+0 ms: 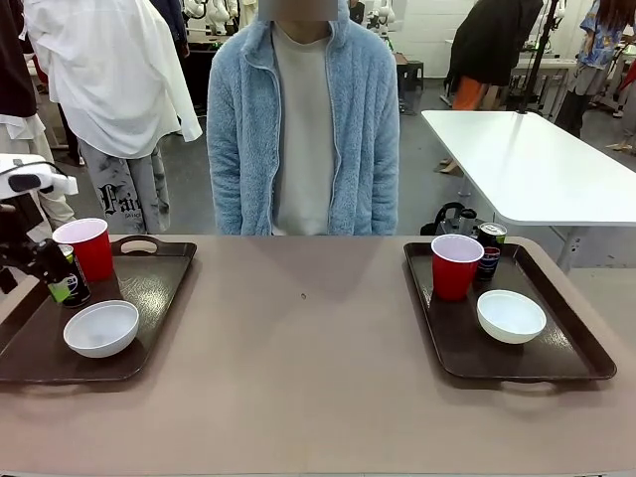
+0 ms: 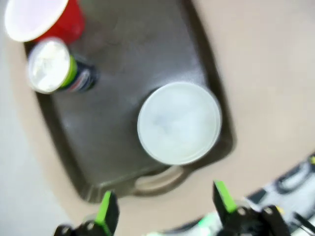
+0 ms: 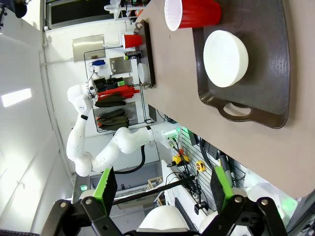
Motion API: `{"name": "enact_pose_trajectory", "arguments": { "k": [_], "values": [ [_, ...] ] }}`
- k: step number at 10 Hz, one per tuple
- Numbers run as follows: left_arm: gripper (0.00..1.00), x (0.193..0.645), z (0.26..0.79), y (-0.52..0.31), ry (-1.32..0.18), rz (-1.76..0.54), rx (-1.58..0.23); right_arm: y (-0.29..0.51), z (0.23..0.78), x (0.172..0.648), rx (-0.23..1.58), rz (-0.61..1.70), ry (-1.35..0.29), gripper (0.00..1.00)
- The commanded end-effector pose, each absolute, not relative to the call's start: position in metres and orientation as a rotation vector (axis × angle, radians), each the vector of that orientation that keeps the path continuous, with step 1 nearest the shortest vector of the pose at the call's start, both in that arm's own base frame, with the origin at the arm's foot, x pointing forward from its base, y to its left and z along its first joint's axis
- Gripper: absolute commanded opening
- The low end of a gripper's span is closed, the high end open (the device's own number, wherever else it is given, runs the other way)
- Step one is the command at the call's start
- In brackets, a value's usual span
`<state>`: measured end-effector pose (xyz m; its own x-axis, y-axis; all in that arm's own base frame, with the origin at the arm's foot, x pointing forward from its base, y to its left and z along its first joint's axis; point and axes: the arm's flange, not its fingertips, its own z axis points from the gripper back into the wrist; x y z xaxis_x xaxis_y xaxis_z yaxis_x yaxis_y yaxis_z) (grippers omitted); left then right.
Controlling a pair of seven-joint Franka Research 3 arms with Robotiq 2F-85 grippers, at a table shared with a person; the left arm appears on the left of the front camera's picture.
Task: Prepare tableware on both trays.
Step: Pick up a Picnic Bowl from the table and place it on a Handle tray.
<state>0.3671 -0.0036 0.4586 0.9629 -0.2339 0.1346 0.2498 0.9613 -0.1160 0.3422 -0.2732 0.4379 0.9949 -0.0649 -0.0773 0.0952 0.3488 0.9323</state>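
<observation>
While both sets of jaws stand spread and empty, the left gripper (image 2: 165, 209) hovers above the left tray (image 1: 159, 288) and the right gripper (image 3: 162, 189) off the desk's near-right corner. Each glossy brown tray already carries a red plastic cup (image 1: 87, 246), round white bowl (image 1: 101, 328) and can (image 1: 70, 283), so the setting looks finished; next, I'd judge, both simply withdraw.

Each tray (image 1: 159, 288) (image 1: 556, 353) holds cup (image 1: 87, 246) (image 1: 455, 264), bowl (image 1: 101, 328) (image 1: 511, 316), can (image 1: 68, 280) (image 1: 489, 248).
</observation>
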Motion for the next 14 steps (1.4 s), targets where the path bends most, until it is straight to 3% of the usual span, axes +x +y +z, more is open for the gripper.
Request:
{"name": "enact_pose_trajectory", "arguments": {
  "k": [1,6,9,14],
  "values": [
    [1.00,0.361,0.483,0.023,-0.190,-0.312,-0.468,-0.272,0.439,0.341,1.214,-0.103,0.028,1.00],
    [1.00,0.390,0.467,0.122,-0.214,-0.254,-0.942,-0.272,0.439,0.341,1.214,-0.103,0.028,1.00],
    [1.00,0.412,0.441,0.161,-0.111,-0.102,-0.953,-0.272,0.439,0.341,1.214,-0.103,0.028,1.00],
    [1.00,0.413,0.412,0.215,-0.114,-0.076,-1.126,-0.272,0.439,0.341,1.214,-0.103,0.028,1.00]
  ]
}}
